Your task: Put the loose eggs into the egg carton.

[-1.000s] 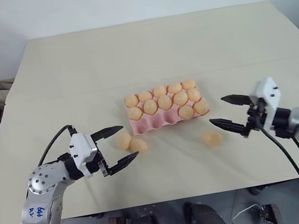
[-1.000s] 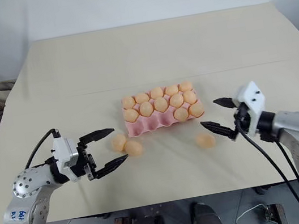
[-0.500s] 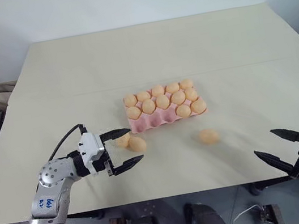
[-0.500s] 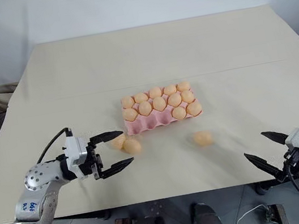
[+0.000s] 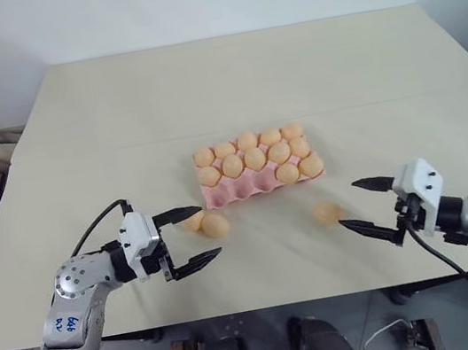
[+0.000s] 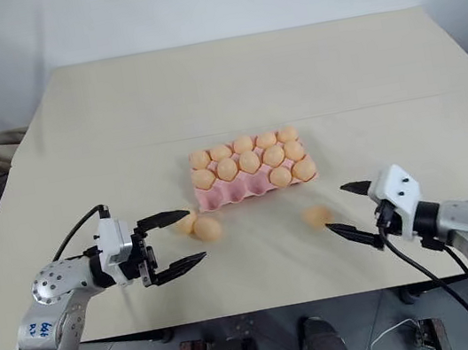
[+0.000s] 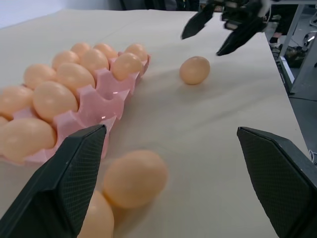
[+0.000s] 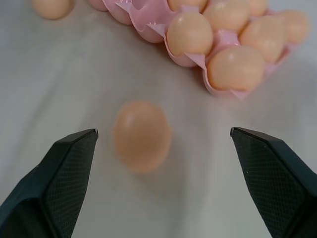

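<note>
On a beige desk [image 5: 227, 77], the pink moulded egg carton [image 5: 262, 181] sits nearly full; three loose pale orange eggs lie beside it, one [image 5: 327, 212] before the spread right pincer [image 5: 365, 205], two [image 5: 207, 224] by the spread left pincer [image 5: 185, 237].

The pink egg carton [image 5: 259, 176] lay flat mid-table, twelve pale orange eggs in its cups and the near row mostly empty. Two loose eggs [image 5: 207, 224] lay touching near its near-left corner; a third [image 5: 327, 212] lay alone, near-right.
</note>
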Robot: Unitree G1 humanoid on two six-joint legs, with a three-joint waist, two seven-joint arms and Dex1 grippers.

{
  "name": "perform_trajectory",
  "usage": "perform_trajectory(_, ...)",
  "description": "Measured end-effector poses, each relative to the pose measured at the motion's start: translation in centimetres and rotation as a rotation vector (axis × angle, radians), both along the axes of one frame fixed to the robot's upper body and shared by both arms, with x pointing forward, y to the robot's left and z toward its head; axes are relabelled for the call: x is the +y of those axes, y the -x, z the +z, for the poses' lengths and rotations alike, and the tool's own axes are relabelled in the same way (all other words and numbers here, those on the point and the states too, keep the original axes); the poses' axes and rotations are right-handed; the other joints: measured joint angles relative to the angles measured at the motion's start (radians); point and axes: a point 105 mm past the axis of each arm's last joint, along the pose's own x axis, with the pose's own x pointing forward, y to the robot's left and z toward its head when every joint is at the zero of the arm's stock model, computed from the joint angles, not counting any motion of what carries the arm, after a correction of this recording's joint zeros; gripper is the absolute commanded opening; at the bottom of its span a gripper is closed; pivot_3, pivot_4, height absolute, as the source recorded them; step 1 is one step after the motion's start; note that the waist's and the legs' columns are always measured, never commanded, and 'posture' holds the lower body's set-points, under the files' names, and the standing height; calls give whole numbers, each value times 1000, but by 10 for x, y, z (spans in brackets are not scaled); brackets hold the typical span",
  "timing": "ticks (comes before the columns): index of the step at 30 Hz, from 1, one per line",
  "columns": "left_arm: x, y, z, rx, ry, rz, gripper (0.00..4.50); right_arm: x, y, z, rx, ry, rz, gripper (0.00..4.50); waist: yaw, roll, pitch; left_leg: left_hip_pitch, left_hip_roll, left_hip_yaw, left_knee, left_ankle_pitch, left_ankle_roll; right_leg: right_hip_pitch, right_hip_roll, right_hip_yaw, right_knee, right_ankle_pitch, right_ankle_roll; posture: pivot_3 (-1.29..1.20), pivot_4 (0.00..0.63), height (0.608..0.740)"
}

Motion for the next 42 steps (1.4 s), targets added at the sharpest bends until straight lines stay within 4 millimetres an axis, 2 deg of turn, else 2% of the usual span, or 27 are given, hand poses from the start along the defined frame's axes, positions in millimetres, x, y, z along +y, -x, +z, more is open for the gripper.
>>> perform_trajectory(4, 3, 3, -1, 4, -5, 19, 4500, 11, -15, -14, 37, 27, 38, 4484, 0, 0, 0, 0, 0, 0, 0, 0, 0, 0, 0, 0, -1, 0, 0, 0, 150, 740)
perform_trajectory(5, 2, 4, 0, 2, -5, 21, 4500, 12, -17, -20, 50, 37, 43, 4313, 1, 0, 0, 0, 0, 0, 0, 0, 0, 0, 0, 0, -1, 0, 0, 0, 150, 740)
perform_trajectory(8, 1, 6, 2, -9, -5, 22, 4500, 14, -21, -30, 73, 48, 49, 3581, 2, 0, 0, 0, 0, 0, 0, 0, 0, 0, 0, 0, -1, 0, 0, 0, 150, 740)
perform_trajectory(9, 2, 6, 2, -8, -6, 25, 4500, 14, -22, -29, 65, 46, 51, 3123, 0, 0, 0, 0, 0, 0, 0, -1, 0, 0, 0, 0, -1, 0, 0, 0, 150, 740)
perform_trajectory(13, 4, 6, 1, -3, -5, 41, 4500, 13, -23, -29, 47, 48, 62, 1867, 0, 0, 0, 0, 0, 0, 0, -1, 0, 0, 0, -1, 0, 0, 0, 0, 150, 740)
perform_trajectory(17, 8, 5, 2, -7, -2, 64, 4500, 21, -19, -19, 24, 12, 108, 1867, -2, 0, 0, 0, 0, 0, 0, 0, 0, 0, 0, -1, 0, 0, 0, 0, 150, 740)
perform_trajectory(24, 14, 2, 4, -21, 5, 113, 4500, 71, -37, 33, -110, -65, 193, 1867, -23, 0, 0, 1, 0, 0, 0, 0, -1, 0, 0, -1, 2, 0, 0, 0, 150, 740)
perform_trajectory(30, 23, 0, 4, -24, 13, 172, 4500, 108, -55, 35, -106, -26, 205, 1867, -24, 0, 0, -1, 0, 0, 0, 0, -3, -2, 0, -1, 2, 0, 0, 0, 150, 740)
perform_trajectory(36, 23, 5, 3, -22, 12, 189, 4500, 127, -71, 37, -115, -15, 185, 1867, -25, 0, 0, -2, 0, 0, -1, 0, -6, -3, 0, -2, 1, 0, 0, 0, 150, 740)
perform_trajectory(39, 23, 8, 1, -17, 12, 198, 4500, 129, -73, 34, -107, -8, 178, 2578, -24, 0, 0, -2, 0, 0, -1, 0, -6, -3, 0, -3, 1, 0, 1, 0, 150, 740)
perform_trajectory(42, 24, 8, 3, -24, 13, 206, 4500, 128, -72, 34, -104, -4, 182, 3608, -25, 0, 0, -3, 0, 0, -1, 0, -6, -3, 0, -3, 0, 0, 1, 0, 150, 740)
